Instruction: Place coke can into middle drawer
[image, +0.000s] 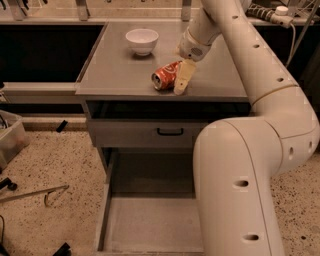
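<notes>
The coke can (164, 77), red and dented, lies on its side on the grey cabinet top (115, 70), its silver end facing front left. My gripper (181, 81) reaches down from the white arm and sits right against the can's right side, touching or nearly touching it. The can rests on the top, not lifted. The middle drawer (150, 225) is pulled out low at the front, a deep grey tray with a bare floor, straight below the cabinet top.
A white bowl (142, 40) stands at the back left of the cabinet top. A closed drawer front with a black handle (170, 132) is above the open tray. My arm's big elbow (240, 190) overhangs the tray's right side. Loose tools (35, 194) lie on the floor at left.
</notes>
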